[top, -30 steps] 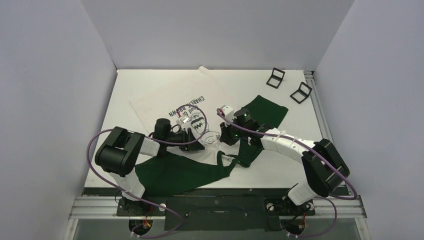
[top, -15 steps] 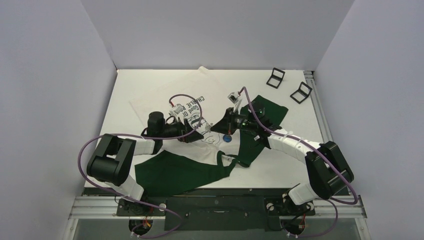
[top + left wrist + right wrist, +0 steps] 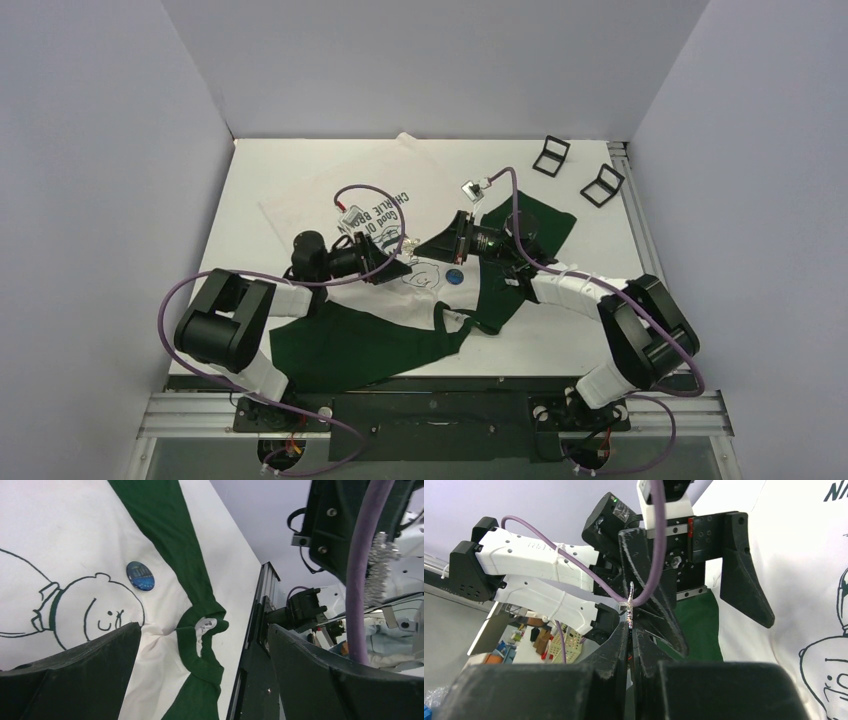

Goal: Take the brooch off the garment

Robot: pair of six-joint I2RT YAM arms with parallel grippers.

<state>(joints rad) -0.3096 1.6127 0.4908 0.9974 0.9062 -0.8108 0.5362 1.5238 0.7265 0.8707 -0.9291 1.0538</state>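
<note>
Nearest your arm bases, one dark green sleeve (image 3: 350,345) of the garment (image 3: 330,195) lay spread on the white surface (image 3: 545,350). The green collar (image 3: 189,647) and its white label (image 3: 206,625) sat just beyond it. Past the collar, a round blue badge (image 3: 140,575) sat on the white chest beside the printed cartoon face (image 3: 95,610).

You had the left gripper (image 3: 202,630) raised well above that chest, jaws spread wide with nothing between them. Its lower finger was clear of the cloth.

Facing it tip to tip, you had the right gripper (image 3: 630,632) with its jaws drawn almost together on the brooch (image 3: 629,607). The brooch was a slim, glittering silver piece standing up from the tips. It was off the garment, in the air between the two grippers. It sat right against the purple cable (image 3: 574,565) that looped off your left wrist, though I could not tell whether the two touched.

Farther out, the dark lettering (image 3: 385,210) ran across the white cloth, and the other green sleeve (image 3: 535,215) lay to the right. At the far right corner, two small black stands (image 3: 551,155) stood near each other, well apart from the garment.
</note>
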